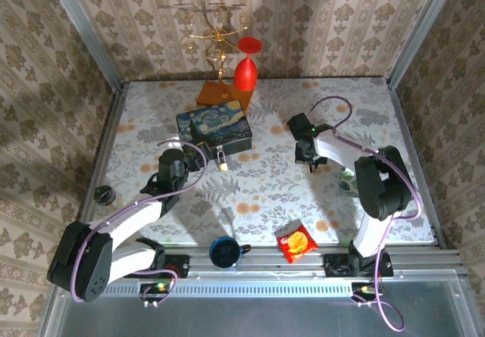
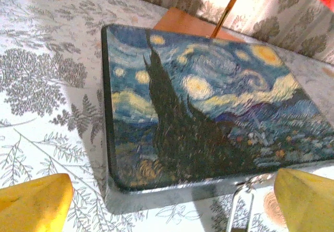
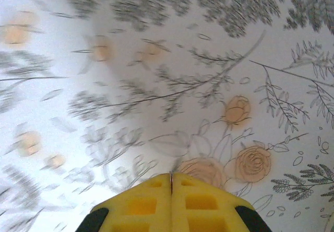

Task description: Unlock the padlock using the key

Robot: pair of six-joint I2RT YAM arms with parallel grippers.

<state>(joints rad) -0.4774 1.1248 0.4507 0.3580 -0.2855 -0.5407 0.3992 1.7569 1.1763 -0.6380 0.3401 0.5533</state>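
While the right gripper [image 3: 171,182] presses its blocky yellow jaws flat together above the flower-printed tabletop [image 3: 250,60], the left gripper [image 2: 169,195] spreads its jaws wide, with the tiny brass padlock [image 1: 222,160], thin silver shackle up, between them against the glossy painted box [image 2: 209,101].

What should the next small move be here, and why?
Probably ease the left gripper down to close on the padlock and steady it: its jaws stand open, the padlock's shackle shows low between them at the front edge of the painted box, and the right gripper is shut.
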